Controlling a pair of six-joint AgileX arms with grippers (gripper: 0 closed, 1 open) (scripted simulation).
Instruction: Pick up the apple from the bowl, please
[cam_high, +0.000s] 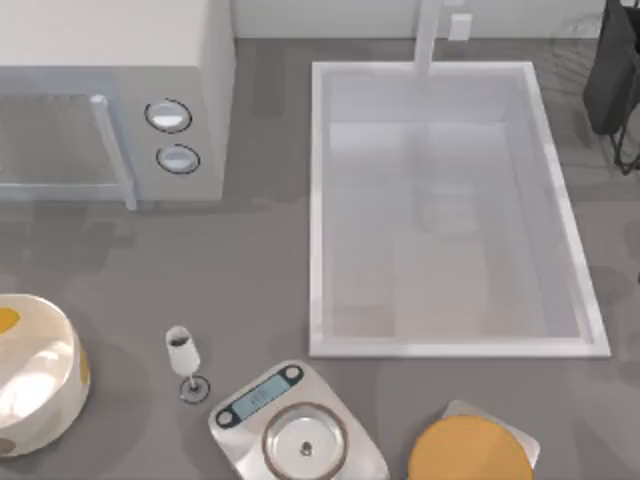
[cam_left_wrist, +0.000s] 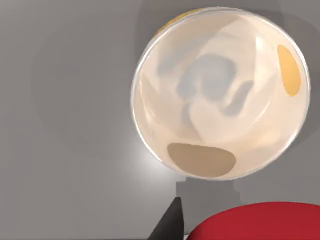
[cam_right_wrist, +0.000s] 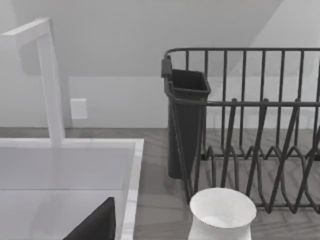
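Closed around the apple (cam_left_wrist: 255, 222), our left gripper's (cam_left_wrist: 220, 225) jaws appear to hold it high above the bowl (cam_left_wrist: 150, 90), whose glossy inside is bare. We judge the pick essentially done; only keeping the hold remains. Our right gripper (cam_right_wrist: 92, 225) is parked by the sink (cam_right_wrist: 131, 165); its jaws we cannot tell.

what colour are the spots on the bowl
Yellow-orange on cream-white; the bowl shows best in the left wrist view.
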